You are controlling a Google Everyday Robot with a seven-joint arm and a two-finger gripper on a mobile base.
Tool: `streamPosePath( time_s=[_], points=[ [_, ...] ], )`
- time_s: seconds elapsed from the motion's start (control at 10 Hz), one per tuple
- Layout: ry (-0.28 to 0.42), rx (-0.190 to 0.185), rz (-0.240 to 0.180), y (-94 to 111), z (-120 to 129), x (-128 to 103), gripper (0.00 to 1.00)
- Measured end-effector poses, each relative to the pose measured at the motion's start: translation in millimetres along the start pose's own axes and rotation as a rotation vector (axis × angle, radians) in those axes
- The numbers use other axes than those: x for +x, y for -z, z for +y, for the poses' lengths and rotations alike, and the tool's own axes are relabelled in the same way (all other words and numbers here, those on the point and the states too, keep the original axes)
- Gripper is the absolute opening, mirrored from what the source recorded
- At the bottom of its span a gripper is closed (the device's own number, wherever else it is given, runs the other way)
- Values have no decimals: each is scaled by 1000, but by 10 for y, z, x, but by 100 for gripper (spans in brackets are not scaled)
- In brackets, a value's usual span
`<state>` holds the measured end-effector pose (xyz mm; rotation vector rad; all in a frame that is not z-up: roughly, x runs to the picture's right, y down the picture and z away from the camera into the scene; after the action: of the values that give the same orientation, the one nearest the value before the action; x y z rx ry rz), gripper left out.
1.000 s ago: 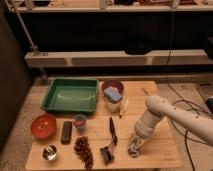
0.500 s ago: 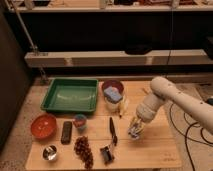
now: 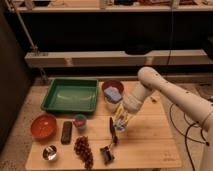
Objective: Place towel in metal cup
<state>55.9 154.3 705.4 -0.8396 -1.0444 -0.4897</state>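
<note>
The step in hand, as I read it, is the carry. The small, lumpy, pale blue-grey towel [image 3: 119,128] hangs at the tip of the two-finger gripper [image 3: 121,122], above the middle of the wooden table [image 3: 150,142]. It sits just right of the small blue-and-reddish cup [image 3: 80,121] and near of the maroon bowl with the blue block [image 3: 113,92].

The small, round, shiny silver metal cup [image 3: 49,153] stands at the near left corner, just near of the orange bowl [image 3: 43,125] and well apart from the towel.

To do this well, I would hold the cloth high enough to pass over the bunch of dark grapes [image 3: 84,150], the dark flat bar [image 3: 66,132] and the black-handled tool [image 3: 111,141] that lie on the way left. I would then stop squarely over the cup's mouth and lower before releasing. The opening is small and the towel is bulky, so a drop from off-centre could drape it over the rim or tip the cup.

The gripper's fingers are pressed together, and they appear to pinch the towel, with a pale lump bunched below them.
</note>
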Motion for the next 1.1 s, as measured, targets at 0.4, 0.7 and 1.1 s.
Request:
streamPosePath(
  time_s=[0.4, 0.7, 1.1],
  points=[
    [178, -35, 3, -31, -556, -904, 0],
    [393, 14, 49, 232, -818, -1229, 0],
    [527, 92, 53, 331, -905, -1338, 0]
  ],
)
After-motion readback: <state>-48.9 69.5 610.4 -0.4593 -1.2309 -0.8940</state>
